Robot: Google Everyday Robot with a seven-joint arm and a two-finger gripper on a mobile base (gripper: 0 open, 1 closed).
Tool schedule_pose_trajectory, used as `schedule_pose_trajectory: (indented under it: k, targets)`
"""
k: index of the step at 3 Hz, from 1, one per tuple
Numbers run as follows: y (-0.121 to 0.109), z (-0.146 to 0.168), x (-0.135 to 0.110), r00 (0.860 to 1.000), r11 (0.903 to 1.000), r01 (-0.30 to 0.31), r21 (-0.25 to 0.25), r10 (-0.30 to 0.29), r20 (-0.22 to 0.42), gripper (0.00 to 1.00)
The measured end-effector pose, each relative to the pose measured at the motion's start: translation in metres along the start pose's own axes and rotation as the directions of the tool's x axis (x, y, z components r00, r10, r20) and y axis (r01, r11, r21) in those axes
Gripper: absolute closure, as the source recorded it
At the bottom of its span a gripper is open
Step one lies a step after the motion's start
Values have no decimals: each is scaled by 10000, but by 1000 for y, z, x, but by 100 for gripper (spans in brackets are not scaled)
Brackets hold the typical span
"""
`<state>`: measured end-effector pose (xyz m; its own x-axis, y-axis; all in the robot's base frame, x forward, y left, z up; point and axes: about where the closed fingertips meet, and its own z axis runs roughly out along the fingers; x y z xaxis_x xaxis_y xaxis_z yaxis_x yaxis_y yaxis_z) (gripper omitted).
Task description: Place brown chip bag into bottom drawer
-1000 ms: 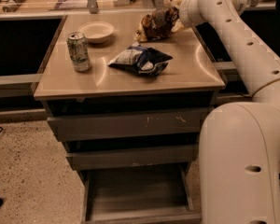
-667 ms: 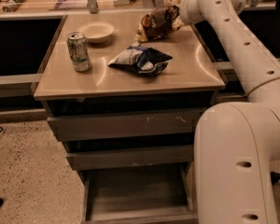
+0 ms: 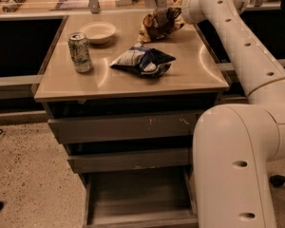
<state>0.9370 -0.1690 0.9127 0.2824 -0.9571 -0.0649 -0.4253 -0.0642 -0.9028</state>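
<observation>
The brown chip bag (image 3: 157, 23) lies crumpled at the back right of the tan table top (image 3: 61, 87). My gripper (image 3: 175, 12) is at the bag's right end, touching it, at the end of the white arm that reaches in from the right. The bottom drawer (image 3: 137, 196) is pulled open below the table, and its grey inside holds nothing.
A green drink can (image 3: 80, 52) stands at the table's left, a white bowl (image 3: 99, 31) behind it. A dark blue-and-white snack bag (image 3: 143, 61) lies mid-table. Two shallower drawers (image 3: 128, 127) are shut above. My white arm body (image 3: 237, 165) fills the lower right.
</observation>
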Motion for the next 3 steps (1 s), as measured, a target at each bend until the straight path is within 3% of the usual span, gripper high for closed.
schedule_pose_trajectory:
  k: [1,2,3]
  targets:
    - [0,0,0,10000,10000,0,-1,0,1,94]
    - [0,0,0,10000,10000,0,0,0,1,100]
    - [-9,-14,-1,9999,9998,39,192,-42,149,100]
